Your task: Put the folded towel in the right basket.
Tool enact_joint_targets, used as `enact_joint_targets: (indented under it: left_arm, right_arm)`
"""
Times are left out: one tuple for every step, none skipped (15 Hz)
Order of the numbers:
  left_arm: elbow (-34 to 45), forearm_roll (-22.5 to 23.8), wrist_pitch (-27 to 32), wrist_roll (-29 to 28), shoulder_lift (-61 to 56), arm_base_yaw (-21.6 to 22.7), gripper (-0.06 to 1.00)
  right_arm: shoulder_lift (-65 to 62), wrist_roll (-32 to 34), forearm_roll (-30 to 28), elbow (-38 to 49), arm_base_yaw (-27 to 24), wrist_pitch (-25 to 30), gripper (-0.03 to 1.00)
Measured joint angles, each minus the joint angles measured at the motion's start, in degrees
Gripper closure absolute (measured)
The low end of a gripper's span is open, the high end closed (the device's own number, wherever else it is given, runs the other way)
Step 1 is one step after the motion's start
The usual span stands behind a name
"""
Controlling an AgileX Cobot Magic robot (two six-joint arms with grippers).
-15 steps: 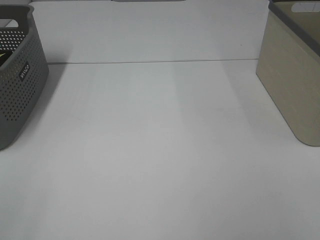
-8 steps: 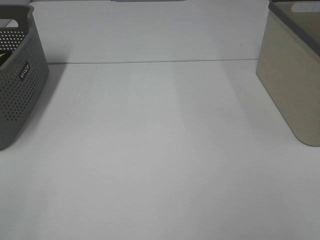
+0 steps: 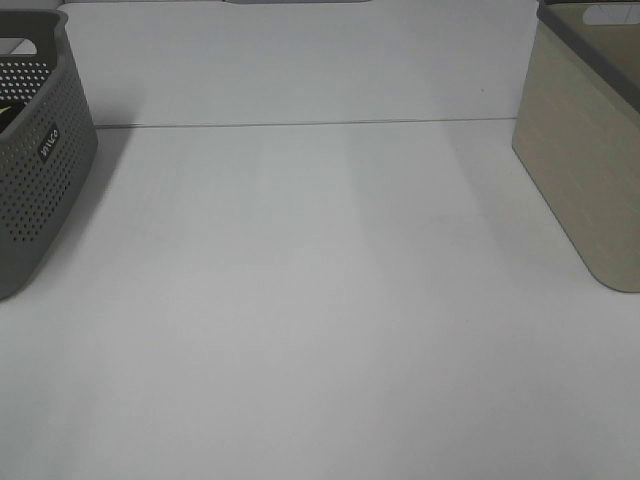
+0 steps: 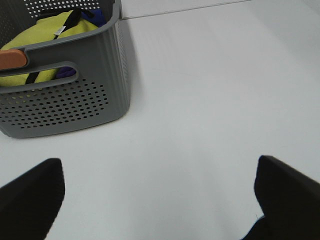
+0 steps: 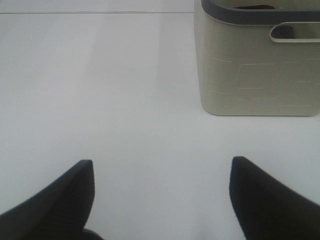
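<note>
Lab: bare white table [image 3: 320, 330], two baskets [image 3: 40, 150]

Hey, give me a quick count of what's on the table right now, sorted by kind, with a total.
Baskets: 2, a grey perforated basket and a beige basket.
Cloth items: 1 yellow bundle inside the grey one; whether it is the towel I cannot tell.
Total: 3.

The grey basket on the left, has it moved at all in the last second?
No. The grey basket sits in the same spot against the table's back edge line.
</note>
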Motion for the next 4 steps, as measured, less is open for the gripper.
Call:
enact_joint_targets:
  left_arm:
    - [0.0, 0.0, 0.0, 0.0, 0.0, 0.0, -0.04]
    - [0.0, 0.0, 0.0, 0.0, 0.0, 0.0, -0.04]
    - [0.0, 0.0, 0.0, 0.0, 0.0, 0.0, -0.04]
    - [0.0, 0.0, 0.0, 0.0, 0.0, 0.0, -0.04]
  right_arm:
    - [0.0, 0.0, 0.0, 0.0, 0.0, 0.0, 0.25]
    - [0.0, 0.0, 0.0, 0.0, 0.0, 0.0, 0.25]
    - [0.0, 0.0, 0.0, 0.0, 0.0, 0.0, 0.25]
    - [0.0, 0.0, 0.0, 0.0, 0.0, 0.0, 0.25]
